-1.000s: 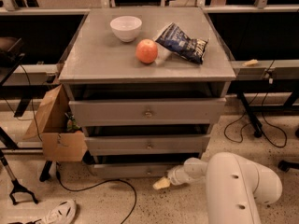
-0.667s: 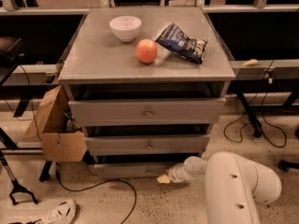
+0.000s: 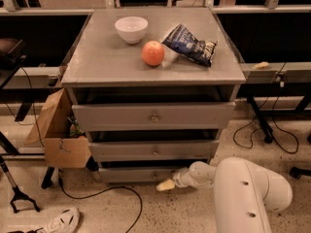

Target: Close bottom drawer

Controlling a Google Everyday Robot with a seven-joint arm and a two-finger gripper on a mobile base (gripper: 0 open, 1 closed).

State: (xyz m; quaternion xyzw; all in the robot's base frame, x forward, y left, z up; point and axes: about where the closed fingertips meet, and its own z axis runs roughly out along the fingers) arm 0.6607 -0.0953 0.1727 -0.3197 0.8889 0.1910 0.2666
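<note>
The grey cabinet [image 3: 97, 67] has three drawers. The bottom drawer [image 3: 133, 174] is the lowest one, its flat grey front just above the floor and standing out only a little from the cabinet. My gripper [image 3: 165, 185] has yellowish fingertips and is low at the floor, right against the drawer's front, just right of its middle. My white arm [image 3: 243, 193] reaches to it from the lower right. The knob of the bottom drawer does not show clearly.
The middle drawer [image 3: 154, 150] and top drawer [image 3: 153, 116] stand slightly out. On the cabinet top are a white bowl [image 3: 131, 29], a red apple [image 3: 153, 53] and a blue chip bag [image 3: 189, 44]. A cardboard box [image 3: 56, 130] stands at the left; cables and a shoe [image 3: 60, 222] lie on the floor.
My gripper has shifted a little left and closer to the bottom drawer's front. The drawer front looks slightly further in.
</note>
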